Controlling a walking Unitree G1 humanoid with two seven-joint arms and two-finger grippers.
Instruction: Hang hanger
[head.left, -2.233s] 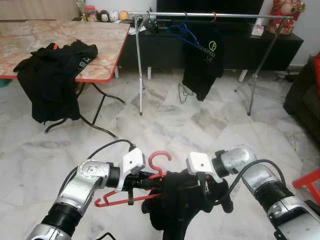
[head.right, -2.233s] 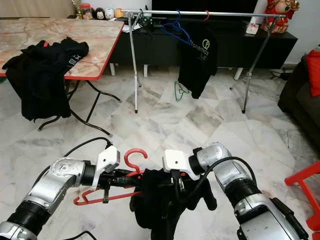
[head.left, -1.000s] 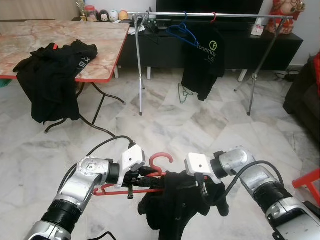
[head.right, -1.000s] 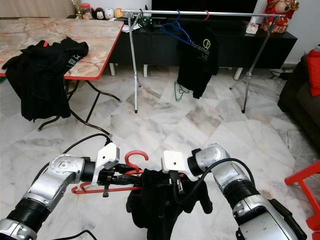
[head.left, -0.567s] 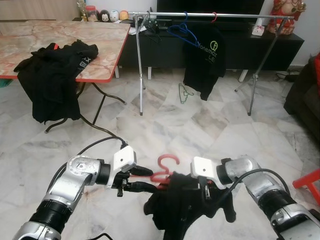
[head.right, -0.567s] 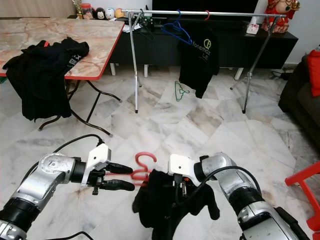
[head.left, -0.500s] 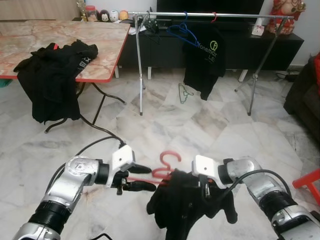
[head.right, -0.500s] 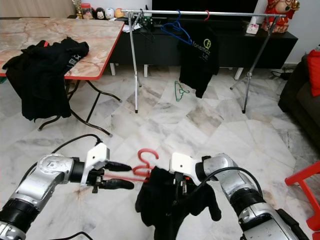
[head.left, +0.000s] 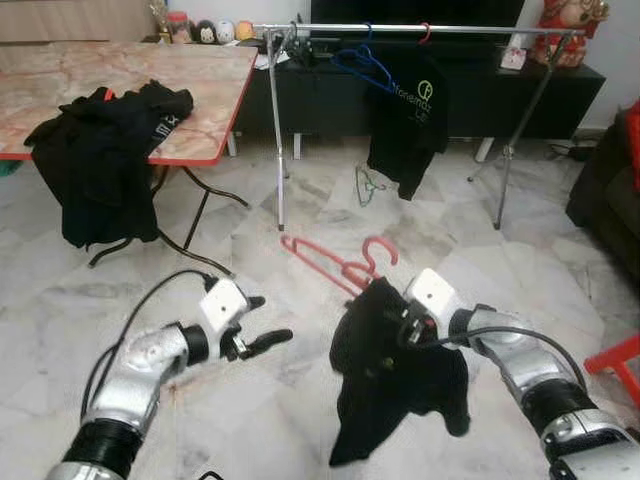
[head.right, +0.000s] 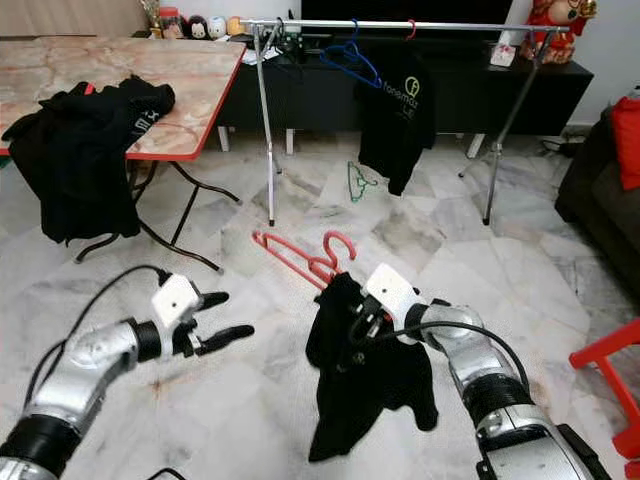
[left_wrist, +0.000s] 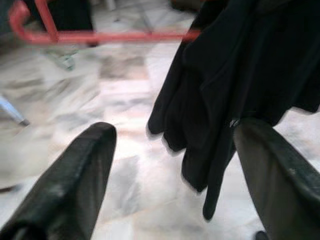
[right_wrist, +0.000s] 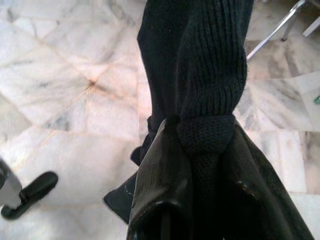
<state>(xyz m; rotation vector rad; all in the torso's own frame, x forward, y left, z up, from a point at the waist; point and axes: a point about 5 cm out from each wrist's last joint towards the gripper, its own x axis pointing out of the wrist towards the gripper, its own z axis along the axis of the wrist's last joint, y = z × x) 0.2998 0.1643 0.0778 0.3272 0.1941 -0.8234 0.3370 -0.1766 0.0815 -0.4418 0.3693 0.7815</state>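
A red hanger (head.left: 335, 262) carries a black garment (head.left: 392, 375) and sticks out of its top, tilted toward the left. My right gripper (head.left: 402, 326) holds them above the marble floor. Its fingers (right_wrist: 165, 170) are shut on the bunched knit fabric (right_wrist: 207, 95) near the neck. My left gripper (head.left: 262, 322) hangs open to the left of the garment, apart from it and holding nothing. Its two fingers (left_wrist: 75, 185) frame the garment (left_wrist: 235, 75) and the hanger's bar (left_wrist: 100, 36). The clothes rack (head.left: 420, 30) stands ahead with a black shirt (head.left: 410, 120) on it.
A blue hanger (head.left: 360, 62) hangs on the rail left of the shirt. A green hanger (head.left: 370, 186) lies on the floor under the rack. A folding table (head.left: 200, 90) with black clothes (head.left: 100, 160) is at the left; a sofa (head.left: 610, 190) and red stool (head.left: 620, 360) at the right.
My left gripper has let go of the hanger and drawn back to the left, open. My right gripper has moved the garment and hanger forward; the hanger now tilts.
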